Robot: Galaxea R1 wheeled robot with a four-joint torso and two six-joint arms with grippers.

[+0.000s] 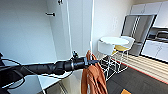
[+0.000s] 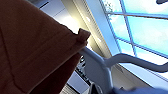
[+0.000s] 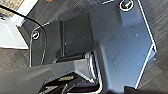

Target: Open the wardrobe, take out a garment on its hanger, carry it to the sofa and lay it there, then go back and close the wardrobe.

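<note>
My left arm reaches in from the left, and the left gripper (image 1: 90, 61) is shut at the top of the garment (image 1: 94, 78). The garment is a rust-orange shirt that hangs loose below the gripper, in front of the wardrobe. In the left wrist view the orange garment (image 2: 35, 50) is very close, with the pale hanger (image 2: 96, 66) curving out from under its shoulder. The wardrobe (image 1: 75, 27) is tall and white, just behind the arm, and a white door panel (image 1: 27, 32) with a small handle (image 1: 51, 14) stands at the left. The right wrist view faces dark carpet (image 3: 160, 15).
To the right stand a round white table (image 1: 114, 40) and white chairs (image 1: 106, 48), one with a yellow seat (image 1: 122, 47). Behind them are a steel fridge (image 1: 137, 31) and white kitchen cabinets (image 1: 155, 50). Dark carpet (image 1: 140, 82) lies at the lower right.
</note>
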